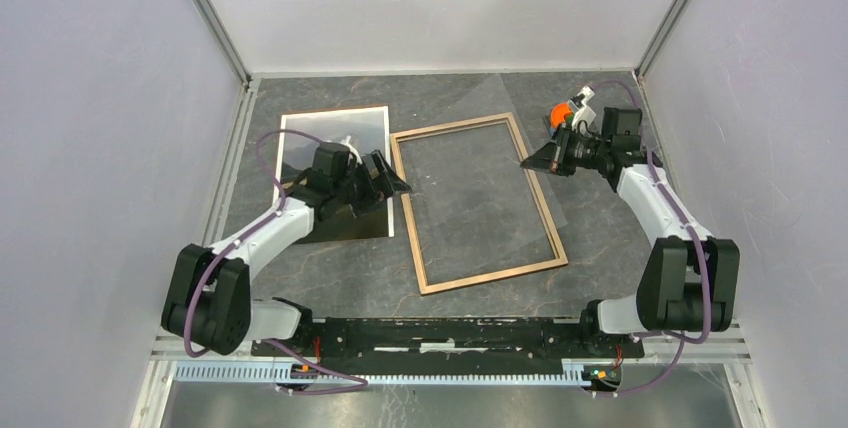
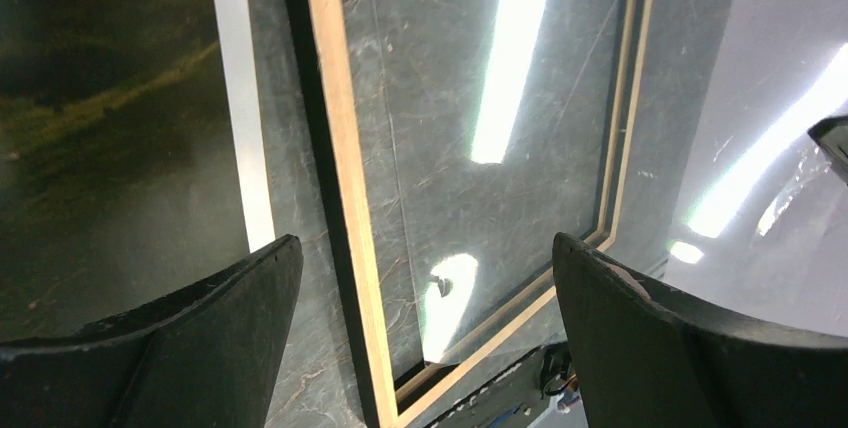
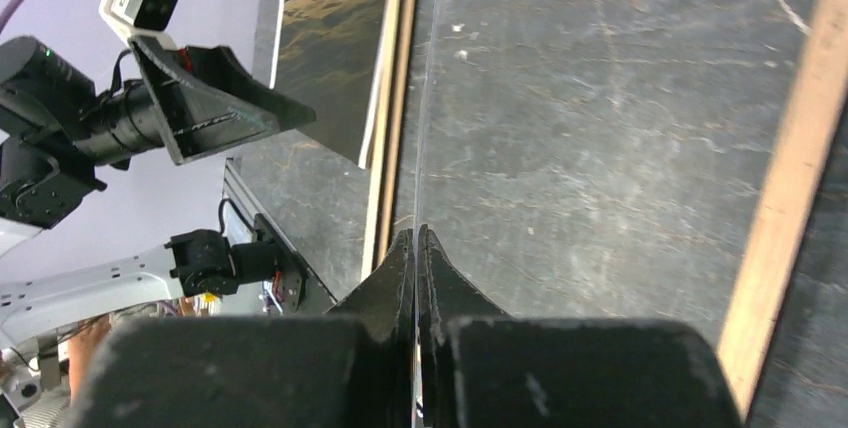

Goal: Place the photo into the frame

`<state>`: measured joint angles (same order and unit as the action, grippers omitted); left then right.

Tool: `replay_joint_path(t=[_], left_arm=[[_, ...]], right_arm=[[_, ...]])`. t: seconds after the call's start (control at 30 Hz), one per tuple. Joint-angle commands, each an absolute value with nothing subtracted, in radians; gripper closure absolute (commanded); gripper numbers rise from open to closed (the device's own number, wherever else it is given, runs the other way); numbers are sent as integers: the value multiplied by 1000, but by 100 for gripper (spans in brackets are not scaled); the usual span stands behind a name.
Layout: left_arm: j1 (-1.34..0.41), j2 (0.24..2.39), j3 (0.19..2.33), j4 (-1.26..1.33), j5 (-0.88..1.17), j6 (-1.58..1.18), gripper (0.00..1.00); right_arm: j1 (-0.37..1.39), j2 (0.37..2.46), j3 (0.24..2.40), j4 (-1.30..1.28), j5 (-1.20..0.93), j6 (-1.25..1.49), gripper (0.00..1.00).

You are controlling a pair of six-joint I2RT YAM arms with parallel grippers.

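The frame [image 1: 490,276] lies flat mid-table, its light wood rim up, the dark tabletop showing through it. The photo [image 1: 350,126], a dark landscape print with a white border, lies flat just left of it, partly under my left arm. My left gripper [image 1: 395,176] hovers open over the frame's left rim [image 2: 340,148], next to the photo's edge [image 2: 110,98], holding nothing [image 2: 422,243]. My right gripper [image 1: 527,162] is at the frame's right rim, shut [image 3: 415,233] on the edge of a clear sheet [image 3: 428,98] that lies over the frame [image 2: 500,98].
A small grey plate with an orange piece [image 1: 565,113] sits at the back right, just behind my right gripper. White walls close in the table on three sides. The arms' base rail [image 1: 450,333] runs along the near edge.
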<state>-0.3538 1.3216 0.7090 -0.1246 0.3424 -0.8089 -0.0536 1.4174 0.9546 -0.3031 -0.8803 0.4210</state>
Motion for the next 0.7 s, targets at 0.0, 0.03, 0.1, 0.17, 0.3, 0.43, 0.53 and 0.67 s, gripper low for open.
replay_joint_path(t=[0.0,0.03,0.1,0.17,0.3,0.43,0.53,0.67], left_arm=[[-330,1263,827,-207,301,-693,0],[-325,1256,851,-234,290,-676,0],[-315,1237,891,-280,264,-646,0],[-309,1218,936,-329,227,-615,0],[-301,1197,1014,-423,151,-551,0],[-297,1183,1040,-449,125,-531,0],[-298,1174,1036,-447,128,-538,0],[-298,1169,1024,-442,135,-539,0]], right_arm=[[41,1340,1052,-307,-874,494,100],[63,1332,1072,-314,-868,506,100],[106,1314,1108,-311,-861,544,100],[132,1296,1141,-308,-842,582,100],[170,1267,1175,-296,-817,642,100],[196,1252,1138,-206,-818,733,100],[199,1253,1050,-93,-822,803,100],[196,1288,955,-8,-808,826,100]])
